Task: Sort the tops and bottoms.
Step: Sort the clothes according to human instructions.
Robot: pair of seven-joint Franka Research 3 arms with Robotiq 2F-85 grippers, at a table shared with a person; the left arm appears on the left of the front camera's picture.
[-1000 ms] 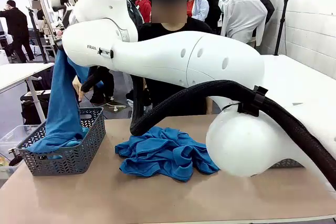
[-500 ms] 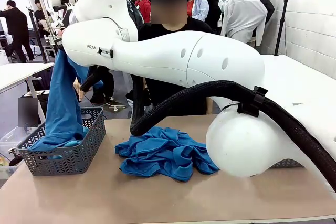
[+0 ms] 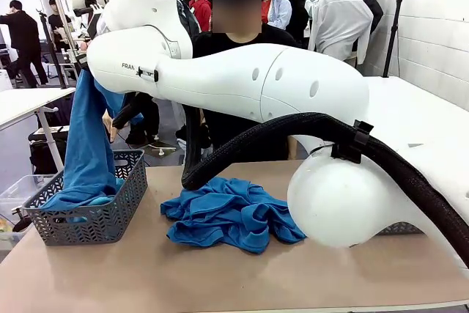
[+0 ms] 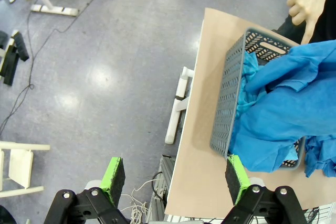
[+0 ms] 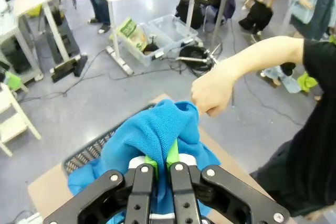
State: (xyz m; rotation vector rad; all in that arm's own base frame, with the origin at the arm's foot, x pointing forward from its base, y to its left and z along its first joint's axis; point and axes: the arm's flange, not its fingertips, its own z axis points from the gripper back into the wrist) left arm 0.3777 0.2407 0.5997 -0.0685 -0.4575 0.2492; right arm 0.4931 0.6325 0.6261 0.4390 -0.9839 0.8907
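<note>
Right wrist view: right gripper (image 5: 161, 162) pinches blue shirt (image 5: 152, 129), jaws pressed together on the cloth. Shirt hangs into grey basket (image 3: 121, 210) at table (image 3: 220, 276) left end. Second blue shirt (image 3: 227, 214) heaped mid-table. Left gripper (image 4: 175, 176) spread wide, off the table edge.

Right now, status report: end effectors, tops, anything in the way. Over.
Right end effector shut on blue shirt, hanging into grey basket. Left end effector open, empty. Second shirt heaped mid-table. Person's hand beside held shirt.
</note>
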